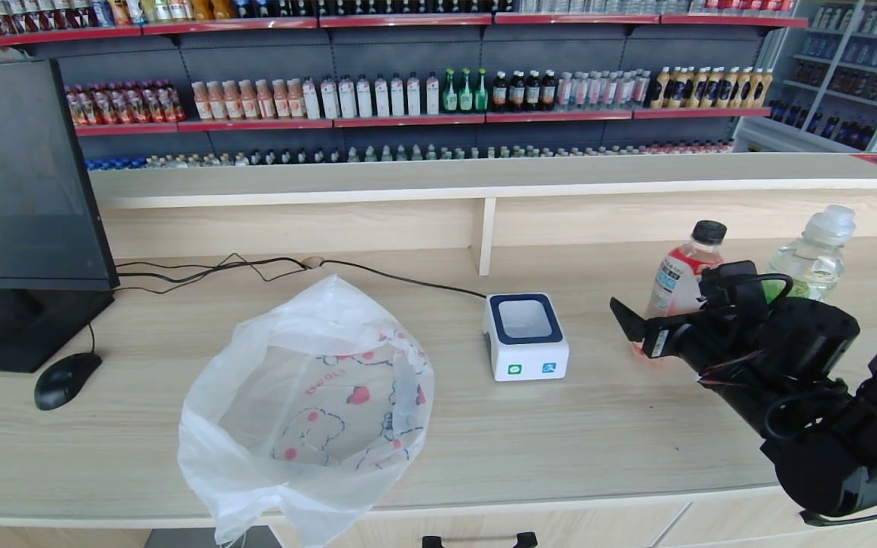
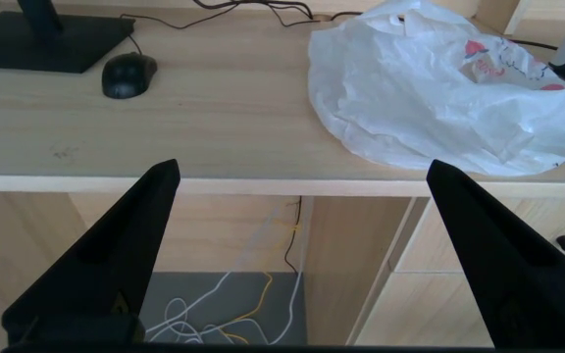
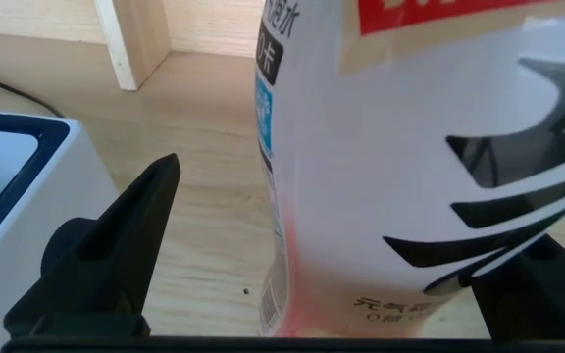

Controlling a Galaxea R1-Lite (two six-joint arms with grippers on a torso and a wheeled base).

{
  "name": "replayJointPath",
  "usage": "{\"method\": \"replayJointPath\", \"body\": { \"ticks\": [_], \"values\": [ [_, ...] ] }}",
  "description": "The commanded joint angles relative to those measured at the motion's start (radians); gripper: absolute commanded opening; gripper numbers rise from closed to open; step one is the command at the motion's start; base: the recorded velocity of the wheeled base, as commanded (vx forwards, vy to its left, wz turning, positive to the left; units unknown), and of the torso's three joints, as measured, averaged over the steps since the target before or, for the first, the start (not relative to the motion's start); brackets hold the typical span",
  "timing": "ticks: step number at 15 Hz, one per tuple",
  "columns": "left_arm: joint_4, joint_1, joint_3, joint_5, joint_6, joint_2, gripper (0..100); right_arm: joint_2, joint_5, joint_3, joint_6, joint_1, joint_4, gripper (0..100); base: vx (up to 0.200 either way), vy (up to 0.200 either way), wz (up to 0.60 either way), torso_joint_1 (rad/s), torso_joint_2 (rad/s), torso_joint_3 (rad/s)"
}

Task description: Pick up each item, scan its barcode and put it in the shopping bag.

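A pink drink bottle (image 1: 680, 270) with a black cap stands upright on the right of the wooden counter (image 1: 598, 426). My right gripper (image 1: 667, 312) is open and level with its lower half. In the right wrist view the bottle (image 3: 410, 167) stands between the two fingers, with a gap to one fingertip (image 3: 150, 196). A clear bottle (image 1: 811, 259) with a green label stands just behind to the right. The white barcode scanner (image 1: 524, 336) sits mid-counter, and the open white shopping bag (image 1: 309, 403) lies to its left. My left gripper (image 2: 302, 255) is open and nearly level at the counter's front edge.
A monitor (image 1: 20, 175) on a black stand and a black mouse (image 1: 65, 379) occupy the counter's left end, with cables (image 1: 256, 266) trailing along the back. A raised wooden ledge (image 1: 484, 183) runs behind. In the right wrist view the scanner (image 3: 8, 186) lies close beside the bottle.
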Motion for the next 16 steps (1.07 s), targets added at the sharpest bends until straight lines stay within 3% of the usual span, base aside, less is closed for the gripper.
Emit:
{"method": "replayJointPath", "body": {
  "ticks": [1,2,3,16],
  "values": [
    [0.0,0.0,0.0,0.0,0.0,0.001,100,-0.001,0.0,0.001,0.0,0.001,-0.001,100,0.0,0.0,0.0,0.0,0.0,0.0],
    [0.0,0.0,0.0,0.0,0.0,0.001,100,-0.001,-0.001,0.001,0.004,0.001,-0.001,100,0.0,0.0,0.0,0.0,0.0,0.0],
    [0.0,0.0,0.0,0.0,0.0,0.001,100,-0.001,0.0,0.008,0.009,0.001,-0.001,0,0.0,0.0,0.0,0.0,0.0,0.0],
    [0.0,0.0,0.0,0.0,0.0,0.001,100,-0.032,0.0,0.006,0.03,0.001,-0.001,0,0.0,0.0,0.0,0.0,0.0,0.0]
  ]
}}
